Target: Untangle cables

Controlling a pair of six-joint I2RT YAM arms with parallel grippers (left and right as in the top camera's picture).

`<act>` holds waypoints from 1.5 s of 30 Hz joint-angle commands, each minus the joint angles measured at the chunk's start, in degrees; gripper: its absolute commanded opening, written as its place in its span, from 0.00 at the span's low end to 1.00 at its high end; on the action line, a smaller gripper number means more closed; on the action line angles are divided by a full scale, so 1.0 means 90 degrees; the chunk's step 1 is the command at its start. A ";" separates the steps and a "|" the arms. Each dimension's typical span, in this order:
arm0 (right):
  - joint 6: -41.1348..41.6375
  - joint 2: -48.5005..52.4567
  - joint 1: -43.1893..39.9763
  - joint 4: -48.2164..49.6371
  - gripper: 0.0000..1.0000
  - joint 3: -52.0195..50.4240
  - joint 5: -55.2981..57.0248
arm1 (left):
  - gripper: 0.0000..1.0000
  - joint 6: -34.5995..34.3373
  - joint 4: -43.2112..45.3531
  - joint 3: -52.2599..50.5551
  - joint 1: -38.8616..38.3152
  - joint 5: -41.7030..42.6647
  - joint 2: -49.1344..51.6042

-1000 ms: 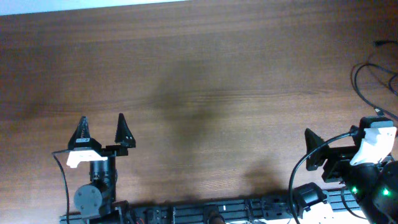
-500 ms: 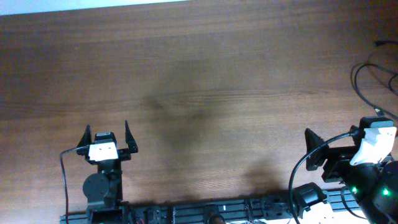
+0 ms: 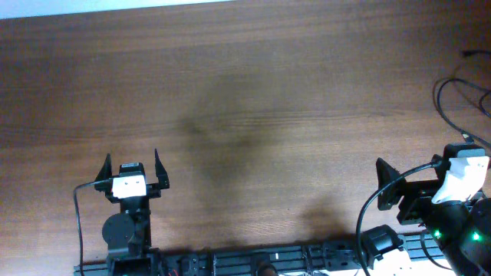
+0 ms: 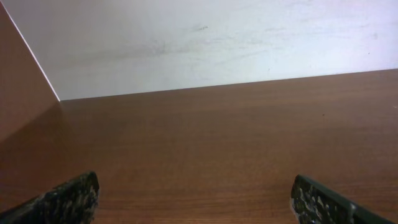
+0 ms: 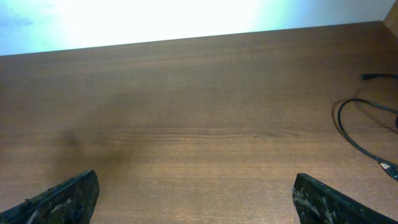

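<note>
The cables (image 3: pixel 443 103) are thin black cords in loose loops at the table's far right edge, partly cut off by the frame. In the right wrist view a loop (image 5: pixel 349 135) lies at the right, with a small plug end (image 5: pixel 368 76) above it and a metal-tipped end (image 5: pixel 388 167) below. My left gripper (image 3: pixel 132 159) is open and empty at the front left, far from the cables. Its wrist view (image 4: pixel 194 199) shows only bare wood between the fingers. My right gripper (image 3: pixel 420 165) is open and empty at the front right, just in front of the cables (image 5: pixel 196 196).
A white wall (image 4: pixel 205 43) borders the far edge of the brown wooden table (image 3: pixel 253 100). Thicker black arm cables (image 3: pixel 367 211) run by the right arm's base. A black rail (image 3: pixel 261 261) lies along the front edge.
My left gripper turned to face straight ahead and drew back a little, then stayed still. The right arm and the cables have not moved.
</note>
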 commanded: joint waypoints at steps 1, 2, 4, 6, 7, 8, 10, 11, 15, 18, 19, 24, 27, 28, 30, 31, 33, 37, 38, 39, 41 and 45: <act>0.0075 -0.0002 0.0039 0.0015 0.99 -0.0015 0.0102 | 0.99 0.0126 -0.0051 -0.0005 -0.0024 0.0019 -0.0036; 0.0075 -0.0002 0.0039 0.0015 0.99 -0.0015 0.0102 | 0.99 0.0126 -0.0051 -0.0005 -0.0024 0.0019 -0.0036; 0.0075 -0.0002 0.0039 0.0017 0.99 -0.0015 0.0102 | 0.99 0.0129 -0.0051 -0.0005 -0.0024 0.0019 -0.0034; 0.0075 -0.0002 0.0039 0.0015 0.99 -0.0015 0.0102 | 0.99 0.0129 -0.0051 -0.0005 -0.0024 0.0019 -0.0032; 0.0075 -0.0002 0.0039 0.0015 0.99 -0.0015 0.0102 | 0.99 0.0129 -0.0051 -0.0005 -0.0024 0.0019 -0.0032; 0.0075 -0.0002 0.0039 0.0015 0.99 -0.0015 0.0102 | 0.99 0.0129 -0.0051 -0.0005 -0.0024 0.0019 -0.0032; 0.0075 -0.0002 0.0039 0.0015 0.99 -0.0015 0.0102 | 0.99 0.0129 -0.0051 -0.0005 -0.0024 0.0019 -0.0032; 0.0073 -0.0002 0.0039 0.0015 0.99 -0.0015 0.0104 | 0.99 0.0129 -0.0051 -0.0005 -0.0024 0.0022 -0.0032; -0.0289 -0.0032 0.0027 -0.0007 0.99 -0.0029 0.0748 | 0.99 0.0129 -0.0051 -0.0005 -0.0024 0.0019 -0.0032; -0.0321 -0.0226 0.0022 0.0068 0.99 -0.0262 0.1280 | 0.99 0.0129 -0.0051 -0.0005 -0.0024 0.0022 -0.0032; -0.0406 -0.0318 0.0022 0.0124 0.99 -0.0423 0.1418 | 0.99 0.0129 -0.0051 -0.0005 -0.0024 0.0022 -0.0032; -0.0984 -0.1314 -0.0119 0.1350 0.99 -0.2047 0.1474 | 0.99 0.0129 -0.0051 -0.0005 -0.0024 0.0022 -0.0032; -0.0986 -0.1860 -0.0491 0.2504 0.99 -0.3096 0.1256 | 0.99 0.0129 -0.0051 -0.0005 -0.0024 0.0019 -0.0032; -0.0986 -0.2142 -0.0806 0.3279 0.99 -0.3747 0.0940 | 0.99 0.0129 -0.0051 -0.0005 -0.0024 0.0019 -0.0032; -0.0986 -0.2416 -0.1207 0.4109 0.99 -0.4476 0.0223 | 0.99 0.0126 -0.0051 -0.0005 -0.0024 0.0022 -0.0032; -0.0986 -0.2538 -0.1382 0.4454 0.99 -0.4784 -0.0155 | 0.99 0.0129 -0.0051 -0.0005 -0.0024 0.0022 -0.0032; -0.0986 -0.2837 -0.1768 0.5275 0.99 -0.5515 -0.1076 | 0.99 0.0129 -0.0051 -0.0005 -0.0024 0.0019 -0.0032; -0.0986 -0.3291 -0.2161 0.6516 0.99 -0.6606 -0.2108 | 0.99 0.0129 -0.0051 -0.0005 -0.0024 0.0022 -0.0032; -0.0986 -0.3291 -0.2178 0.6747 0.99 -0.6795 -0.2149 | 0.99 0.0126 -0.0051 -0.0005 -0.0024 0.0019 -0.0032; -0.1008 -0.3291 -0.2176 0.6943 0.99 -0.6951 -0.2125 | 0.99 0.0129 -0.0051 -0.0005 -0.0024 0.0019 -0.0032; -0.1338 -0.3291 -0.2176 0.7172 0.99 -0.7125 -0.2125 | 0.99 0.0126 -0.0051 -0.0005 -0.0024 0.0019 -0.0032; -0.2198 -0.3291 -0.2127 0.7626 0.99 -0.7492 -0.2076 | 0.99 0.0129 -0.0051 -0.0005 -0.0024 0.0019 -0.0032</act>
